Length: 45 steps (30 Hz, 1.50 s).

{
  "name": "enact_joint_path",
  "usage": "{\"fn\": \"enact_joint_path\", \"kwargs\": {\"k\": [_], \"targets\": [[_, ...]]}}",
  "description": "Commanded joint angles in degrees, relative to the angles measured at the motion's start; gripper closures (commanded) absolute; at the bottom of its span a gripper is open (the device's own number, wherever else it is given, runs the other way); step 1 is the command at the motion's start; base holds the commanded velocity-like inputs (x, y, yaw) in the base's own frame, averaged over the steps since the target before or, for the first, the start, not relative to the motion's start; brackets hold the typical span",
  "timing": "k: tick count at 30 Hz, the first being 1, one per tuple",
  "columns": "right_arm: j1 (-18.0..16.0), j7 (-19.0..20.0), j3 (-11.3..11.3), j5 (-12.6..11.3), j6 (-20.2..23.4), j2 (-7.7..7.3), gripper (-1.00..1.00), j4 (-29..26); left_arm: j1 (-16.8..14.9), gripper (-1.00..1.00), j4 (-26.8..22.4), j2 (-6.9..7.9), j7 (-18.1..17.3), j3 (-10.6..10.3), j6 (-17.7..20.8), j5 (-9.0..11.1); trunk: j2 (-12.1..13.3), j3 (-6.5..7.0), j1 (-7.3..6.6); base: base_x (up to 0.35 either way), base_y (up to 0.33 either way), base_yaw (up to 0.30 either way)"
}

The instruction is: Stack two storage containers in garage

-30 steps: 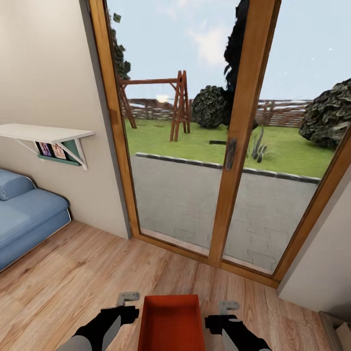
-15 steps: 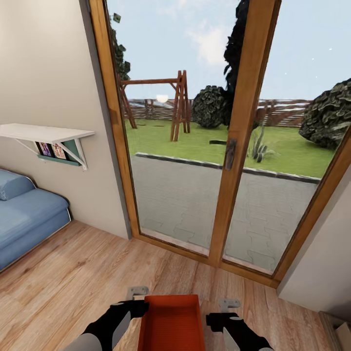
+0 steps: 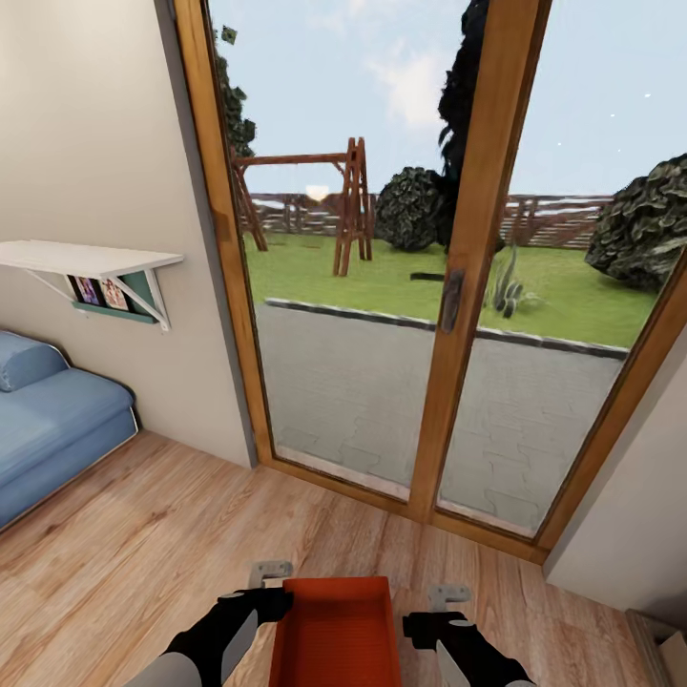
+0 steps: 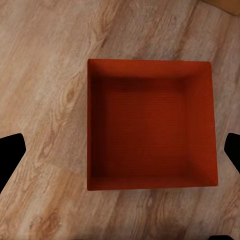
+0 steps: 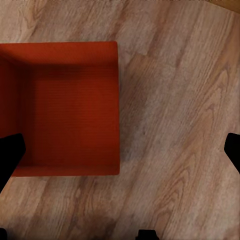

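Low at the near edge of the light wood floor (image 3: 143, 534), between the two arms, one orange-red storage container (image 3: 336, 632) is being seen from the head view, its open top facing up. The left gripper (image 3: 269, 573) is being held just beside the container's left rim, and the right gripper (image 3: 447, 597) is being held near its right side with a strip of floor showing between them. From the left wrist view the container (image 4: 152, 125) is being framed between the two dark fingertips (image 4: 10, 155), which are spread wide apart and are touching nothing, so the left jaws are being kept released. From the right wrist view the container (image 5: 65, 107) is lying toward one fingertip (image 5: 9, 155) while bare planks are lying toward the other; these jaws are also being kept wide and empty. The ribbed bottom of the container is being shown in both wrist views, with nothing inside it.

Beyond the arms, the wood-framed glass doors (image 3: 458, 286) are standing shut, with a paved strip, lawn and a wooden swing frame (image 3: 348, 205) being seen through the panes. Against the left wall, a blue sofa (image 3: 52, 425) is sitting under a white shelf (image 3: 86, 260)
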Motion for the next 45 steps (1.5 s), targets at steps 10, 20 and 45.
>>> {"fn": "enact_joint_path", "kwargs": {"k": [10, 20, 45], "targets": [[0.0, 0.0, -0.3, 0.6, 0.2, -0.05, -1.00, -0.2, 0.0, -1.00, -0.1, 0.02, 0.0, 0.0, 0.3, 0.2, -4.1, -1.90, 2.22, 0.000, 0.000, 0.000], [0.0, -0.1, -0.3, 0.6, 0.1, -0.12, -1.00, -0.2, 0.0, -1.00, -0.2, -0.01, -0.1, -0.1, 0.4, 0.2, -8.1, -3.69, 4.42, 0.000, 0.000, 0.000], [0.0, 0.6, -0.1, 0.7, 0.3, 0.04, -1.00, -3.0, 0.0, -1.00, -0.2, -0.03, -0.3, -0.1, 0.4, 0.1, -18.1, -8.18, 9.91, 0.000, 0.000, 0.000]]}}
